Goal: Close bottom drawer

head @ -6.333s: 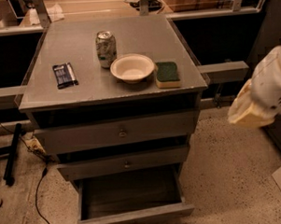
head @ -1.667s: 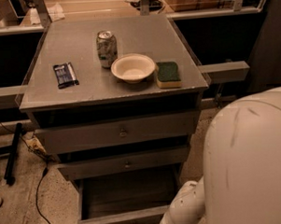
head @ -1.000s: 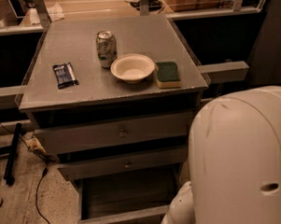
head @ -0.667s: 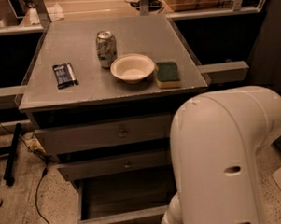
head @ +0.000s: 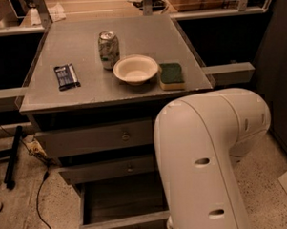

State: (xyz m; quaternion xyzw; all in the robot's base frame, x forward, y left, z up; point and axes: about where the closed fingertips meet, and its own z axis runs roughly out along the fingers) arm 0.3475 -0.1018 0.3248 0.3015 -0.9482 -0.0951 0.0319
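"Grey bottom drawer: where does it sit?"
"Lowest of three under the desk; drawn out, boxy inside exposed."
"How will it handle?"
"Rigid, probably light on its runners; press flat on the middle of the front."
"And the claw?"
"Hidden under the white arm, apparently low by the drawer's right end; whether spread or pressed together, I cannot tell."

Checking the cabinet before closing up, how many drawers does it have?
3: top drawer, middle drawer, and bottom drawer pulled open, each partly behind the arm. The hand is out of view.
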